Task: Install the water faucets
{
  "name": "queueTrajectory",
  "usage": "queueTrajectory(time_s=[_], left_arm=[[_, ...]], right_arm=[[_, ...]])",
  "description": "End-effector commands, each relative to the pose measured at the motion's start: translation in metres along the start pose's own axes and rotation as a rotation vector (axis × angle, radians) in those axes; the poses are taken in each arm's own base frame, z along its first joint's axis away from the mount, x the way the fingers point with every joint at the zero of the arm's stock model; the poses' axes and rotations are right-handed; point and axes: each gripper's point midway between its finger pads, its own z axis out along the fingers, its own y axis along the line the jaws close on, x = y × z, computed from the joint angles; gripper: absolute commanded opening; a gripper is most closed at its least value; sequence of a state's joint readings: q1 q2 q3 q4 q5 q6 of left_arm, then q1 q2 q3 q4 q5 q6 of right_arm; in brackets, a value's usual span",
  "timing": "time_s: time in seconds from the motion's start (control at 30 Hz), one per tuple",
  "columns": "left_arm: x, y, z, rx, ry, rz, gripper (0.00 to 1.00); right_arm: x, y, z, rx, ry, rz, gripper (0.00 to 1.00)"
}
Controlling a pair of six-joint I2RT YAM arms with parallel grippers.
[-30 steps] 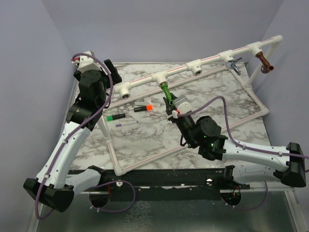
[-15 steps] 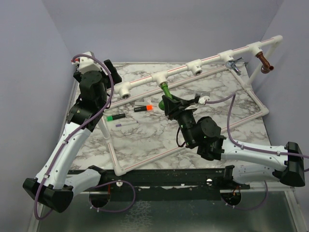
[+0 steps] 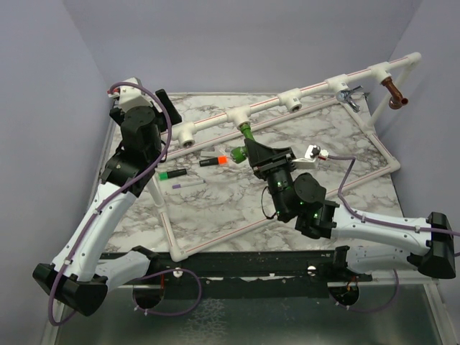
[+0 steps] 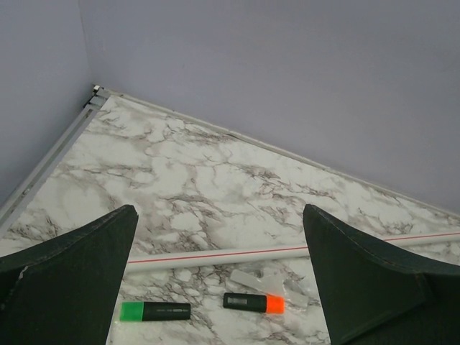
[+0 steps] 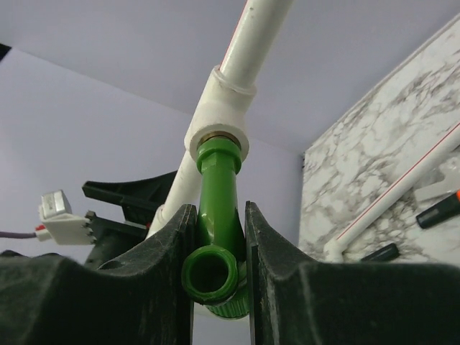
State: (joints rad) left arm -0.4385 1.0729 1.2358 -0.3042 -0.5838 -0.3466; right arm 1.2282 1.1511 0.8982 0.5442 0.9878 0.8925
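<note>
- Top external: right gripper (image 3: 251,146) reaches up to the raised white pipe (image 3: 273,103) over the back of the marble table (image 3: 215,208). Its 2 fingers are pinched on the green faucet (image 3: 246,131).
- Right wrist: the green faucet is clamped from both sides on its body. Its upper end is seated in the brass-ringed mouth of a white tee fitting (image 5: 219,118) on the pipe. Its open round end faces the camera, low between the fingers.
- Top external: chrome faucet (image 3: 348,95) hangs at a tee farther right on the same pipe. Copper-brown faucet (image 3: 393,92) hangs at the pipe's far right corner, spout pointing down. Both are well apart from either gripper.
- Top external: left gripper (image 3: 164,108) is held high over the table's back-left area, near the pipe's left end. Its jaws are spread wide and grip nothing.
- Left wrist: a thin white rod with a red stripe (image 4: 215,255) lies on the marble between the 2 spread fingers. Just below it lie a green-capped marker (image 4: 154,311) and an orange-capped marker (image 4: 253,303), near each other but not touching.
</note>
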Motion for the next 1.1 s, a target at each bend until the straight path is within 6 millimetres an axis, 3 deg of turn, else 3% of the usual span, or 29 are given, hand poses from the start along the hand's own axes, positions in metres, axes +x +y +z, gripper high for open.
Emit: queueTrajectory(time_s=[0.0, 0.23, 0.47, 0.73, 1.07], left_arm=[[0.150, -0.005, -0.055, 0.193, 0.527, 0.360, 0.99], [0.149, -0.007, -0.058, 0.202, 0.524, 0.368, 0.99], [0.147, -0.007, -0.058, 0.201, 0.520, 0.368, 0.99], [0.145, -0.006, -0.059, 0.197, 0.515, 0.366, 0.99], [0.147, -0.004, -0.060, 0.193, 0.516, 0.368, 0.99]], right_arm=[[-0.001, 0.029, 0.005, -0.041, 0.031, 0.429, 0.01], [0.011, 0.022, 0.003, -0.001, 0.077, 0.555, 0.01], [0.007, 0.022, 0.001, 0.003, 0.079, 0.517, 0.01], [0.006, 0.022, 0.000, 0.003, 0.082, 0.480, 0.37], [0.004, 0.017, -0.004, -0.003, 0.086, 0.450, 0.61]])
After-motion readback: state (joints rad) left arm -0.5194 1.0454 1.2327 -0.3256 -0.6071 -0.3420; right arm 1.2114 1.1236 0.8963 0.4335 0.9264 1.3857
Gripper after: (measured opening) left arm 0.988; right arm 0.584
